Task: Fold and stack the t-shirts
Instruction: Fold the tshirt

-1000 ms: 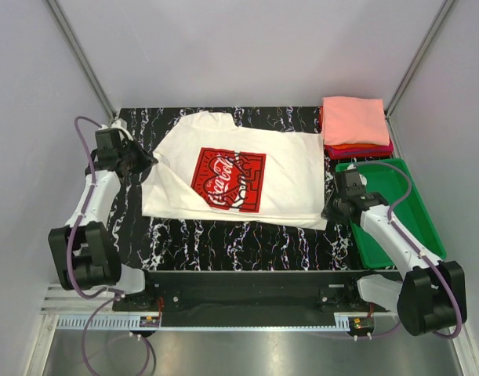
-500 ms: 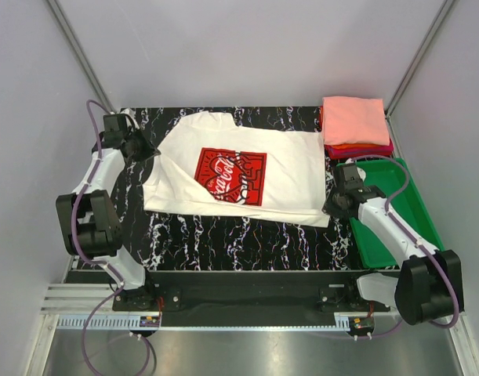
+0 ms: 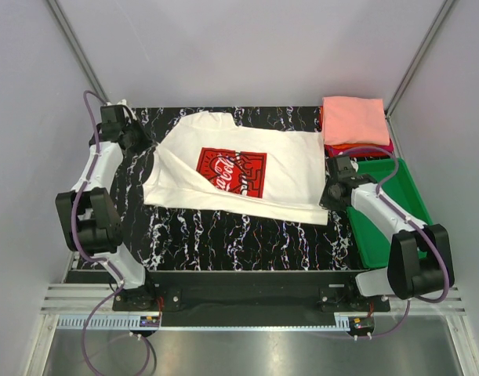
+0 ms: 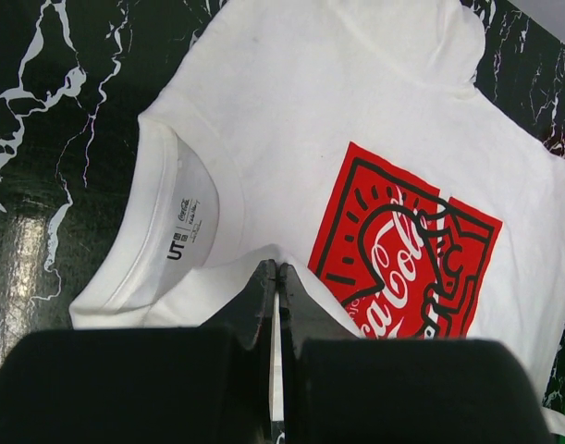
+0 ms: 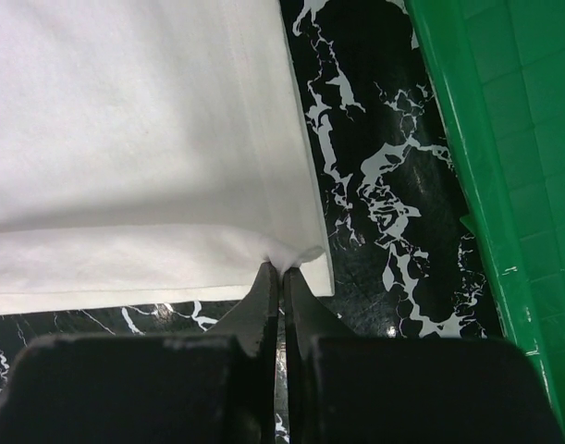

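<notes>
Mid-fold, I hold the left gripper [image 4: 277,268] pinched shut on the cream-white t-shirt [image 3: 290,172] beside its collar, and the right gripper [image 5: 282,268] clamped on its near hem corner. The tee lies across the middle of the table [image 3: 223,239], long axis running side to side, collar left, hem right. Next, I judge, both pinches must travel evenly toward the far edge for a straight lengthwise fold, before it joins the folded stack [image 3: 354,121] at far right.

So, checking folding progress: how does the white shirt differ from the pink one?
The white shirt lies spread out, with the left hand and right hand shut on its edges; the pink shirt sits folded square atop the stack, untouched. The white shirt bears a red print; the pink shirt looks plain. Both are on the same table.
</notes>
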Tool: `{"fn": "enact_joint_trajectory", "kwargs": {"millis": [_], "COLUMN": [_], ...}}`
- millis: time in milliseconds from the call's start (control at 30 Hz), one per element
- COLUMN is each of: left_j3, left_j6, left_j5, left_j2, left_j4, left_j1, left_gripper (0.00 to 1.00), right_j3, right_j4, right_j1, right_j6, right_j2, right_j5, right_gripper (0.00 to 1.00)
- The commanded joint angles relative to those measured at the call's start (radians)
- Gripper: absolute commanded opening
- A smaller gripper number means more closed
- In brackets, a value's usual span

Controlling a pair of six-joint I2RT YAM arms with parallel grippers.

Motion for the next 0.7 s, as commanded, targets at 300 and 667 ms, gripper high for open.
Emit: {"fn": "enact_joint_trajectory", "kwargs": {"millis": [300, 667], "left_j3": [0.122, 0.168], "left_j6": [0.017, 0.024], "left_j5": [0.0, 0.011], "left_j2": [0.086, 0.128], "left_j4": [0.02, 0.02], "left_j1": [0.004, 0.002], "left_gripper": [0.0, 0.0], "right_j3": [0.086, 0.106], "right_j4": [0.026, 0.037], "right_j1": [-0.004, -0.01], "right_j6": [-0.006, -0.009], "right_j2": [0.053, 0.1], "right_j5": [0.087, 0.11], "right_gripper": [0.0, 0.0]}}
